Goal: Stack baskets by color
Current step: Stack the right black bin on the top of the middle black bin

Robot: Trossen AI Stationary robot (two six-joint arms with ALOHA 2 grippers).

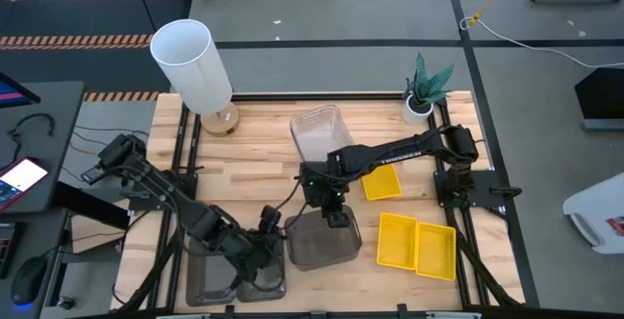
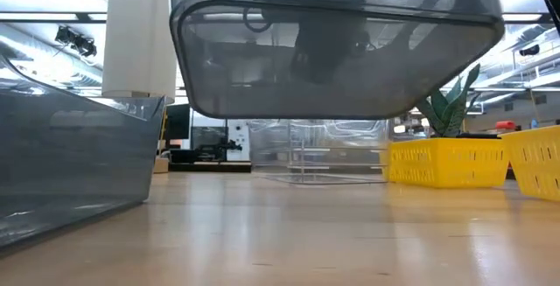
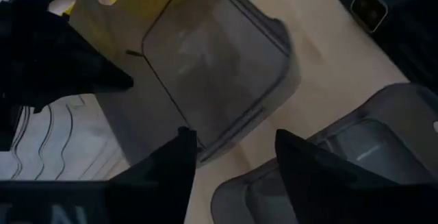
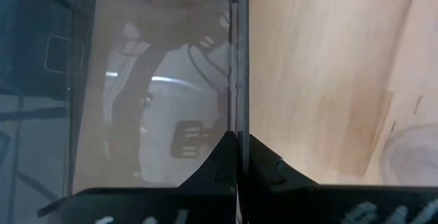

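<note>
A: The baskets are partly sorted. One dark smoky grey plastic basket [image 1: 322, 241] hangs clear of the pale wooden table [image 1: 253, 178], as the low view shows daylight under it. The right gripper [image 1: 335, 214] pinches its rim, fingers pressed together on the thin wall.

B: And the grey stack it likely belongs on?

A: The other grey baskets [image 1: 234, 278] sit at the near edge, just beside the lifted one. The left gripper [image 1: 269, 257] stands between the two, fingers [image 3: 164, 176] apart and holding nothing.

B: So what could spoil this?

A: Three things, by the look of it. The grip is on one rim only, so the basket may tilt or slip out if the arm swings fast. The left gripper stands in the likely path and could be struck. And if the basket comes down skewed, it may ride on the stack's rim instead of nesting.

B: The rest?

A: A clear plastic basket [image 1: 318, 132] lies farther back; two bright yellow baskets [image 1: 417, 244] lie side by side to the right, a third yellow basket [image 1: 380, 183] apart near the right arm. They are well clear.
</note>
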